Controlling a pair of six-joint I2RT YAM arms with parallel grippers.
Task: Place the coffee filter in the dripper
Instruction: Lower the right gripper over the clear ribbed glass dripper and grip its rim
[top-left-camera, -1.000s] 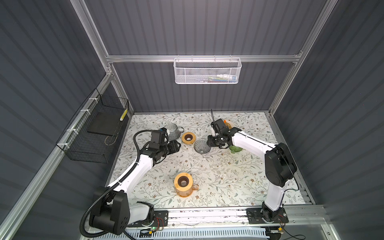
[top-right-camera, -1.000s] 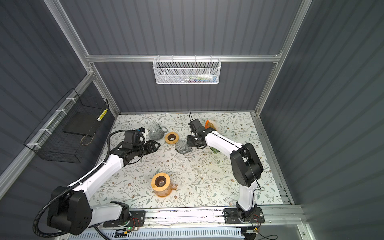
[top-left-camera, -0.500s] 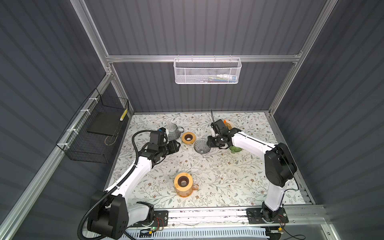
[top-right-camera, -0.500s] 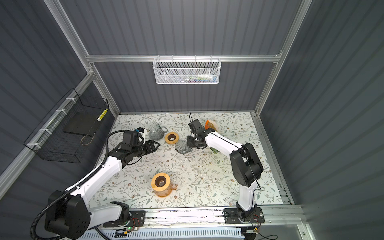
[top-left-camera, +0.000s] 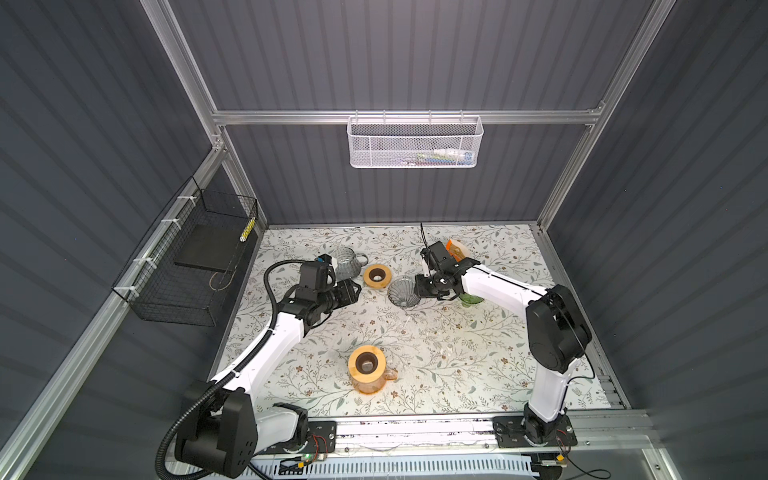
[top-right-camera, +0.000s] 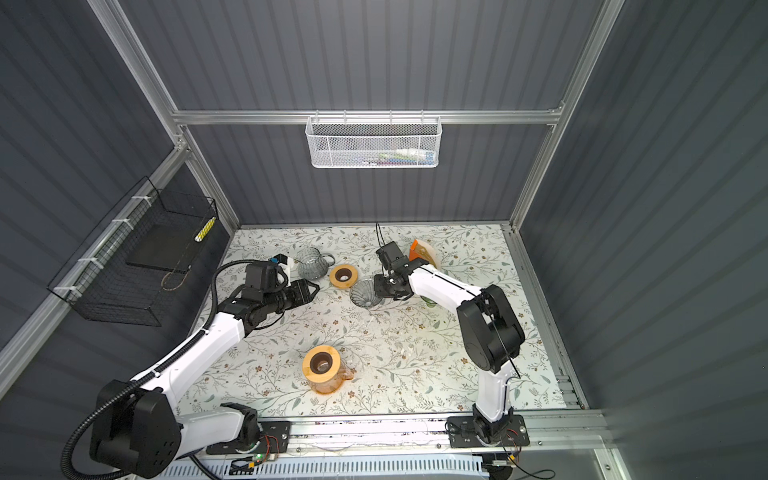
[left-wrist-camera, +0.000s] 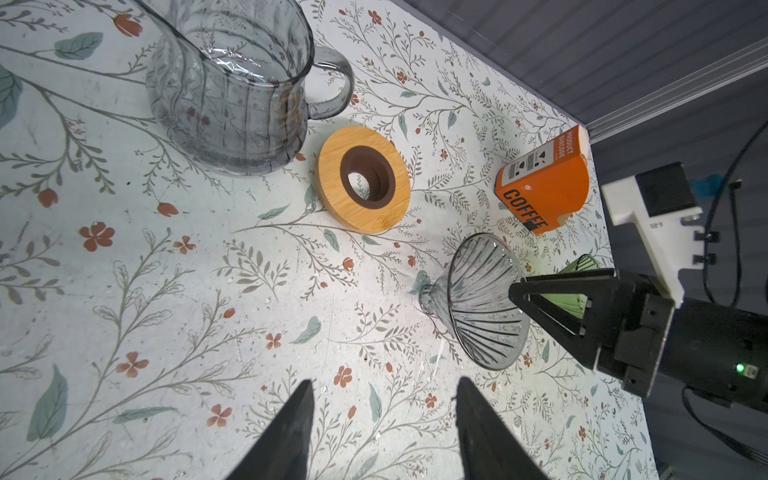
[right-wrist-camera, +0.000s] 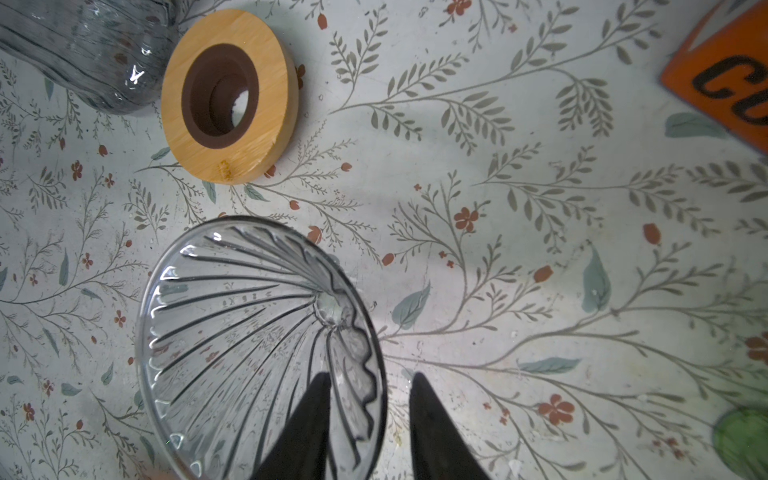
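Observation:
The dripper (top-left-camera: 401, 292) (top-right-camera: 363, 292) is a ribbed grey glass cone lying on its side mid-table. My right gripper (right-wrist-camera: 370, 376) (top-left-camera: 420, 286) is open and straddles its rim. One finger is inside the cone (right-wrist-camera: 249, 332) and the other stands outside with a gap. My left gripper (left-wrist-camera: 382, 386) (top-left-camera: 352, 291) hovers open and empty left of the dripper (left-wrist-camera: 478, 307). An orange fan-shaped pack printed COFFEE (left-wrist-camera: 544, 187) (top-left-camera: 456, 249) lies near the back wall. No loose coffee filter is in view.
A grey glass carafe (top-left-camera: 347, 262) (left-wrist-camera: 228, 83) and a wooden ring with a brown insert (top-left-camera: 377, 275) (right-wrist-camera: 228, 95) sit at the back left. A green glass (top-left-camera: 471, 300) stands under the right arm. An amber carafe topped by a wooden ring (top-left-camera: 366, 370) stands in front.
The right gripper's jaws have narrowed slightly round the dripper's rim. The left arm has barely shifted.

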